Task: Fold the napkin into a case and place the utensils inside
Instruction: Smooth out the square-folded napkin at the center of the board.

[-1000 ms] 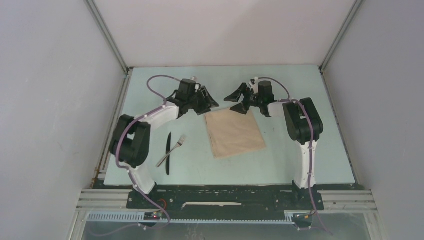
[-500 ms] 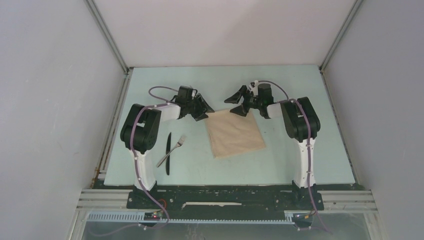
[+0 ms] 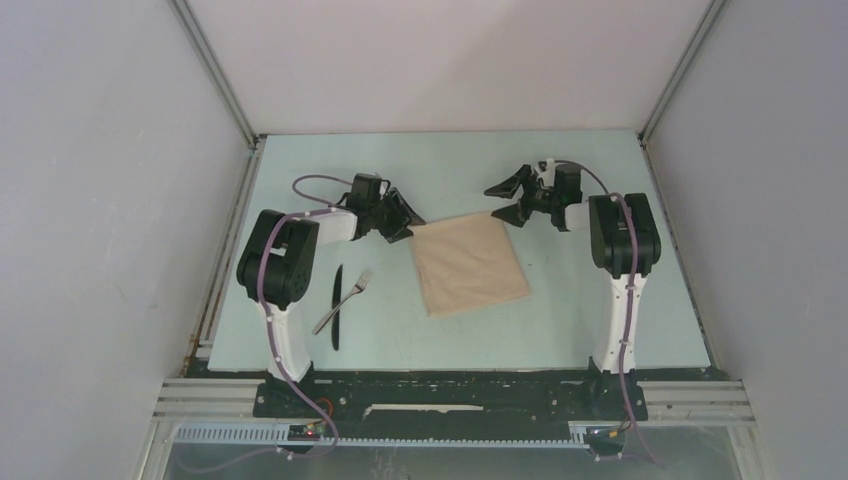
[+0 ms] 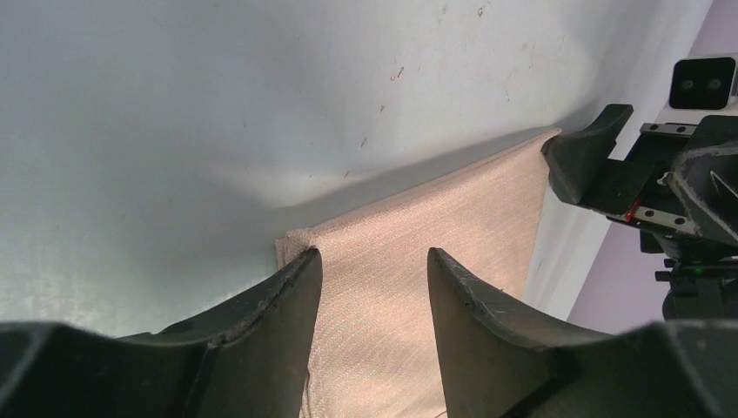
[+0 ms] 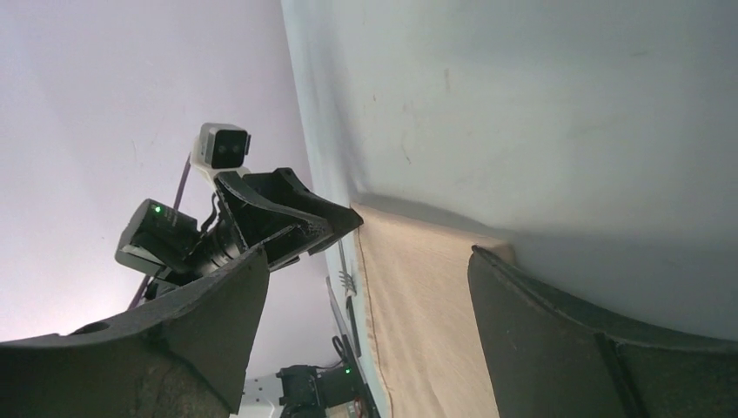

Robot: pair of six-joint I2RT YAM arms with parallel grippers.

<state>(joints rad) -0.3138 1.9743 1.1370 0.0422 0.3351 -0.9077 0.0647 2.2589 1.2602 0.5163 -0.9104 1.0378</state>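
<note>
Napkin (image 3: pixel 470 263) lies flat mid-table (image 3: pixel 600 300), squarish and a bit skewed to the table edges. It is not yet a narrow case, so I read this step as grabbing the 2 far corners for the next fold.

- Left gripper (image 4: pixel 372 261): part-open, holding nothing. It sits at the far-left corner of the napkin, with that corner just at the left fingertip and cloth under the gap.
- Right gripper (image 3: pixel 500 200): jaws wide, empty, hovering beside the far-right corner and not on the cloth yet.
- Knife (image 3: pixel 337 310) and fork (image 3: pixel 355 290) are on the table left of the napkin, toward the left edge. The fork looks to lie across the knife. Leave both alone for now.

To do it well:
1. Bring the right down onto its corner before either closes.
2. Pinch every layer at each corner, low to the table.
3. Lift both together and keep the far edge taut.
4. Carry it toward the near edge and line the edges up before letting go.

Risk: a 1-sided grab skews the fold.
</note>
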